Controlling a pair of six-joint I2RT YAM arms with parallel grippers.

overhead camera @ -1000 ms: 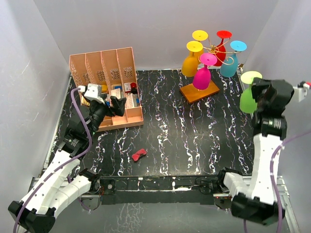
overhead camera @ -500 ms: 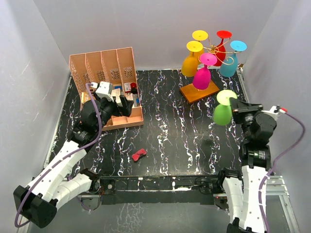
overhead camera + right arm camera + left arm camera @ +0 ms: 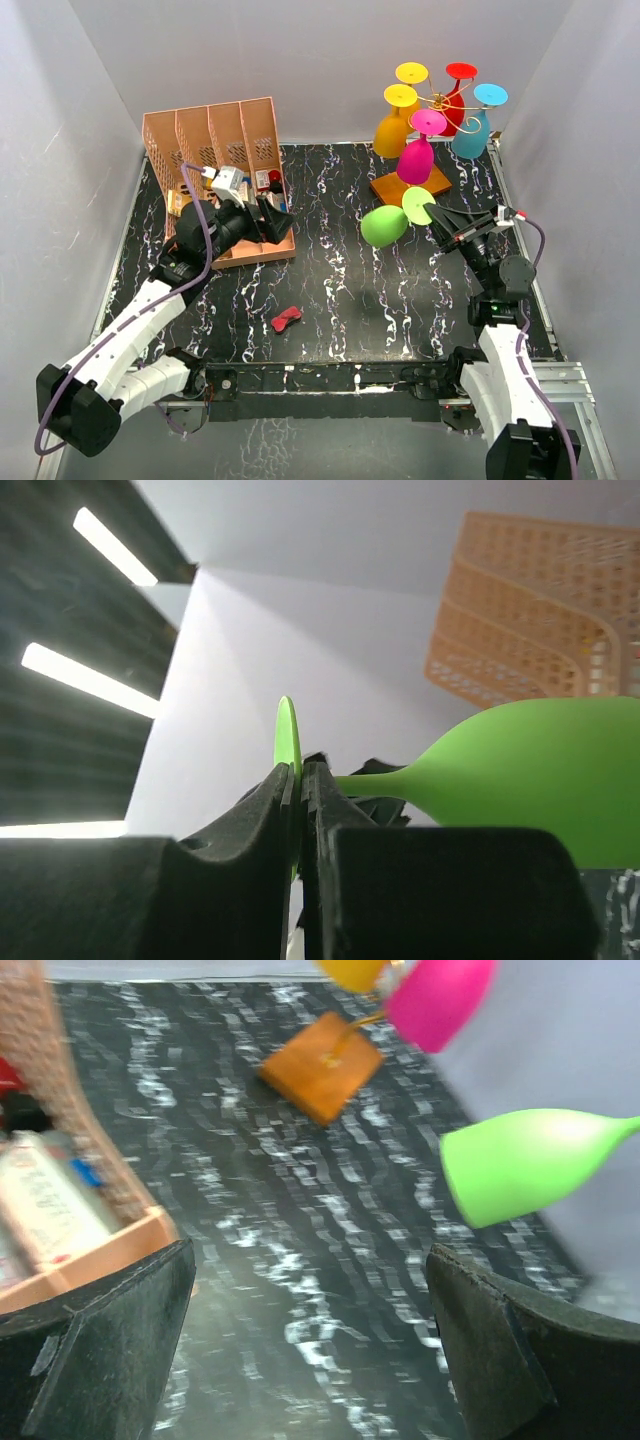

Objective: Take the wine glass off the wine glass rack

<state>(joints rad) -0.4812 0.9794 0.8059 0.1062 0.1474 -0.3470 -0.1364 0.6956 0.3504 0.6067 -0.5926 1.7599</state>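
Swung leftward, wine glass (image 3: 384,225) clamped in right fingers (image 3: 262,810); left fingers (image 3: 110,1350) apart; organiser (image 3: 260,125) holds boxes (image 3: 45,1210).

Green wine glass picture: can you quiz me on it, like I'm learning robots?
1. True or false: the lime-green plastic wine glass hangs on the gold wire wine glass rack with a wooden base.
2. Which one holds the glass? A) left end effector B) right end effector
3. Fill in: the left end effector's jaws are ____.
Key: 1 false; 2 B; 3 open.
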